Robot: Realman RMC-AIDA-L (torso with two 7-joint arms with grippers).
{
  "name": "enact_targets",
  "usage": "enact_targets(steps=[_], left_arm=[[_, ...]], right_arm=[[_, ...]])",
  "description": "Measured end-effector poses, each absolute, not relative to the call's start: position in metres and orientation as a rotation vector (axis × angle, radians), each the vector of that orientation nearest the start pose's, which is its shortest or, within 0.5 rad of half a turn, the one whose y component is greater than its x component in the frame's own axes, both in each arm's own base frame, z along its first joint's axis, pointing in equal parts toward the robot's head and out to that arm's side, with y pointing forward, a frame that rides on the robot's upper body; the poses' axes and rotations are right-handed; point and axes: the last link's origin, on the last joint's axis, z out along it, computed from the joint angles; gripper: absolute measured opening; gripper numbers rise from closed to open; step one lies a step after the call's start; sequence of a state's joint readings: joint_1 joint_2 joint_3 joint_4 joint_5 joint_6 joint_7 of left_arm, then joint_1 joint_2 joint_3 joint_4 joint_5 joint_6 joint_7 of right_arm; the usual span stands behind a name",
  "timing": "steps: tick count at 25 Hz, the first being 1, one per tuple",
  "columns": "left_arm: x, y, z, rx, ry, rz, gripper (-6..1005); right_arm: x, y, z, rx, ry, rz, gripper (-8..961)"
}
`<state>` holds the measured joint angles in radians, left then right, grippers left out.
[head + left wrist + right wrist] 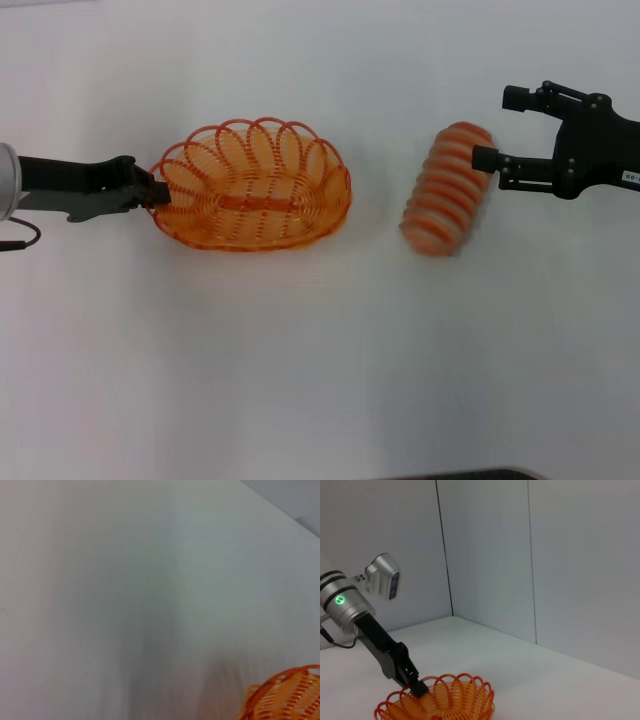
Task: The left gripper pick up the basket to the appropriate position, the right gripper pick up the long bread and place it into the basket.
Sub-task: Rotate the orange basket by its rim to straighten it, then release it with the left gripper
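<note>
Basket (pixel 250 185) sits on the white table (pixel 300 380), an oval of orange wire with looped rim, nothing inside it. Left gripper (pixel 158 192) is at the basket's end farthest from the bread, fingertips right at the rim loops; the right wrist view shows the same tip (pixel 417 689) pressed into the rim of the basket (pixel 437 702), and it looks pinched closed on the wire, though the wires hide the actual contact. Left wrist view catches only a corner of the basket (pixel 287 695), no fingers. Long bread (pixel 450 188) lies on the table just beside the basket's other end, apart from it, tilted so its long axis runs crosswise to the basket's. Right gripper (pixel 495 130) is on the bread's far side from the basket, fingers spread wide, holding nothing; the lower finger's tip (pixel 484 158) overlaps the bread's edge in the head view, touching it or not, cannot tell which. Judged step: basket looks placed and is being steadied, bread pickup has not started yet. Next move, as I read it: right gripper needs to straddle the loaf across its narrow width, close gently since a loaf may give under the fingers, lift, then turn the bread to match the basket's long axis before lowering it in.
</note>
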<state>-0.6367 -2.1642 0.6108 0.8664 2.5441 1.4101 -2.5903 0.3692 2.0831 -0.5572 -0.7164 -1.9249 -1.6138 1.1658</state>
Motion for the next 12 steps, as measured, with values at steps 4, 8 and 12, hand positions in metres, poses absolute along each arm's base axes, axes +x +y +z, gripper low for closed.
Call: enact_targets(steps=[4,8,12], left_arm=[[-0.2733,0.358,-0.0067,-2.085,-1.939,-0.246,80],[-0.2727,0.3597,-0.0087,-2.084,-1.926,-0.218,81],[-0.2736,0.361,-0.0076,-2.073,-1.918,-0.225,82]], right_arm=[[0.304,0.2966,0.0323,-2.514,0.478,0.738,928],[0.303,0.2981,0.0318,-2.516,0.474,0.735,928],[0.3029,0.2987,0.0322,-2.517,0.472,0.732,928]])
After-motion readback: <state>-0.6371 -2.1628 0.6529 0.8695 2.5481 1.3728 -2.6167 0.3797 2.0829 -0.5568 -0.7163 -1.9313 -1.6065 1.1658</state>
